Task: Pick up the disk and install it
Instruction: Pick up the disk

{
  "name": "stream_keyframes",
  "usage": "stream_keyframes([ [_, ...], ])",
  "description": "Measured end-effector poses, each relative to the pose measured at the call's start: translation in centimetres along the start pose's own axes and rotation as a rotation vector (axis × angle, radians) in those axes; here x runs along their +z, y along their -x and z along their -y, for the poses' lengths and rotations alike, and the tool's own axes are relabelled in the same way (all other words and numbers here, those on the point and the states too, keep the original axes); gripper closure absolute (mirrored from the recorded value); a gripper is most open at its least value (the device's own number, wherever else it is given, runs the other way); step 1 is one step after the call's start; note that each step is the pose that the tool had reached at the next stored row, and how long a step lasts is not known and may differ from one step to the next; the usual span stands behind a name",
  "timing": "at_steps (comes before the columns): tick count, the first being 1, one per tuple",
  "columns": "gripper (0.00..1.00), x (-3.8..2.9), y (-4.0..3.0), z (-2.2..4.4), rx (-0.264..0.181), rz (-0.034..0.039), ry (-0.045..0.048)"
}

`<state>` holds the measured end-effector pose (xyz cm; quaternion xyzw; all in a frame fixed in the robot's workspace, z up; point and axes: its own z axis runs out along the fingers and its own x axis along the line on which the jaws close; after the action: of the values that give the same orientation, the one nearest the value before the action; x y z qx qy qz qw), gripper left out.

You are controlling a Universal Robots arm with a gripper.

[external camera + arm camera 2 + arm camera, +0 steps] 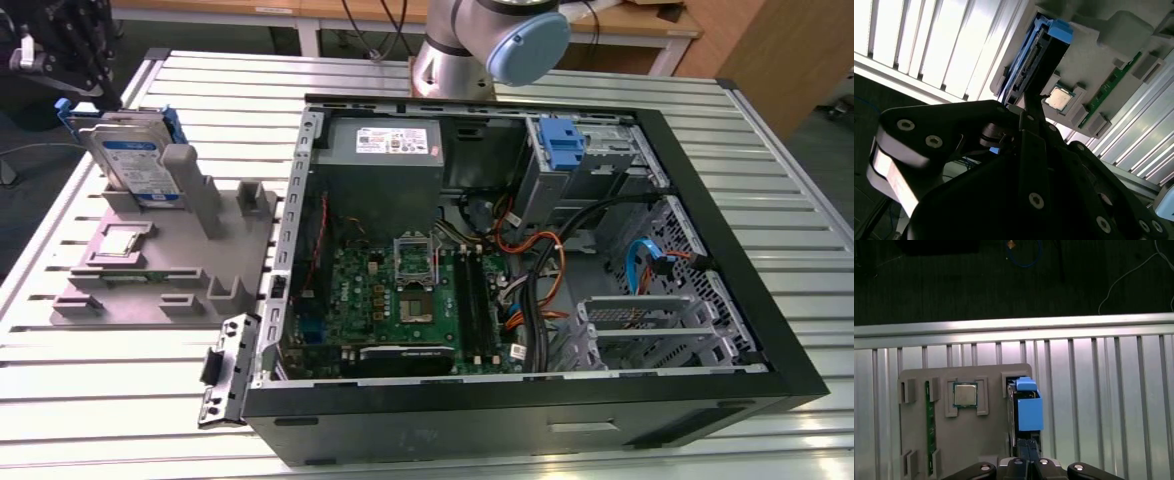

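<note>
Arm: reaching to the exterior view's left, tool [78, 75] poised over the grey holder [160, 270]
Tool: closed, holding nothing (jaws pressed together)
Disk [134, 160]: one, upright in the holder, just beneath the tool
Others: one chip [965, 395], one open computer case [534, 415]

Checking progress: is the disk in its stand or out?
In. The disk stands upright in a slot of the grey stand, outside the case.
</note>
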<state>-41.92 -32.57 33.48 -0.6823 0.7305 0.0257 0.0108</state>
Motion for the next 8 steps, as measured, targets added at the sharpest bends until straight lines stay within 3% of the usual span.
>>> stream_keyframes([
  [8,0.89,0.19,0.02,0.04,-0.008,0.001,0.0007],
])
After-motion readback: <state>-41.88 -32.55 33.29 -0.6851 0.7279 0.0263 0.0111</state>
